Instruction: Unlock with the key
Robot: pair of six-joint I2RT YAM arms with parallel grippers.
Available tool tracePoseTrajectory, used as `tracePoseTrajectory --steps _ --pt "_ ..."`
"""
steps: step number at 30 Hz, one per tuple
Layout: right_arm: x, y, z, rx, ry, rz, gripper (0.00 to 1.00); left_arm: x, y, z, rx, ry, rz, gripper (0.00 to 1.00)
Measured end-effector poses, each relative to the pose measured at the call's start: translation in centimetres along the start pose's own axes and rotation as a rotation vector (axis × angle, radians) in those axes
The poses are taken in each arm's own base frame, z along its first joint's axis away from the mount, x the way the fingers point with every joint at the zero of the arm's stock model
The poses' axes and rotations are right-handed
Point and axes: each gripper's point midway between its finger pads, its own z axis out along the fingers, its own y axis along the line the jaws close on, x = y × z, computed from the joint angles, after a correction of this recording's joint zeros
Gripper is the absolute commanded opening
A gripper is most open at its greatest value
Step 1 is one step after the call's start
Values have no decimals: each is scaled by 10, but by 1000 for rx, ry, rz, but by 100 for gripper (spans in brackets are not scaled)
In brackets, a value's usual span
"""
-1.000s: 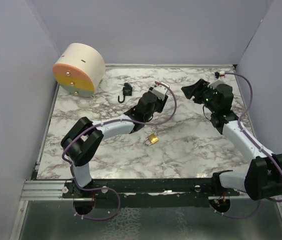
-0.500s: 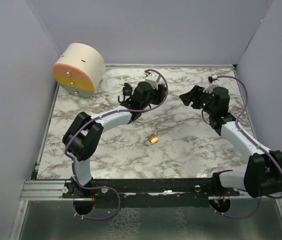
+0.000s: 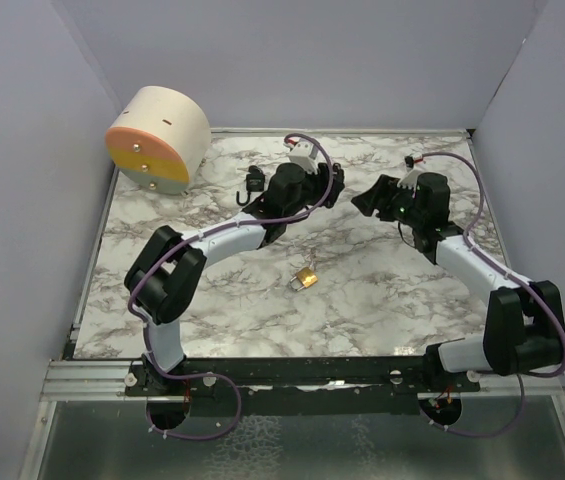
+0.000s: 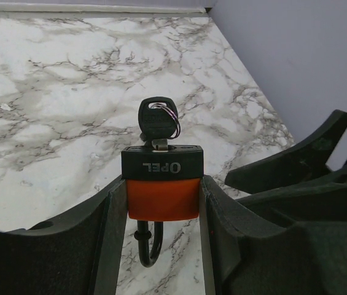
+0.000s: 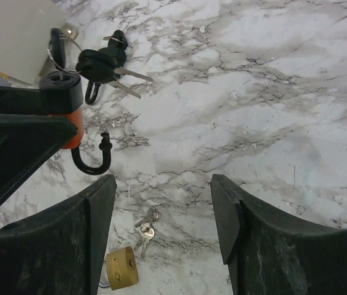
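Key (image 4: 158, 120) juts from the orange padlock (image 4: 163, 200) pinched in the left pincer (image 4: 161, 183); the spread right pincer (image 5: 164, 230) (empty) hangs near, key to its left.

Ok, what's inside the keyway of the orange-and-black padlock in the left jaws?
A black-headed key sits in the orange-and-black padlock. Only its head shows, and the blade is hidden inside the body. The left gripper covers the padlock's sides.

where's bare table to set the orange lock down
Bare table: the near strip between the left arm and the brass padlock, and the patch between that padlock and the right arm. Crowded: far middle, where the left claw grips the orange padlock beside the right claw and black key bunch.
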Motion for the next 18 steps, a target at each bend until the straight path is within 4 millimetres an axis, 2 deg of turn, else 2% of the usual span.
tracePoseTrajectory --steps 8,18 --pt "10 -6 9 6 40 14 64 -10 -29 -5 60 -37 -31 0" --pt "16 -7 11 1 60 21 64 -7 -60 -7 118 -40 -32 0"
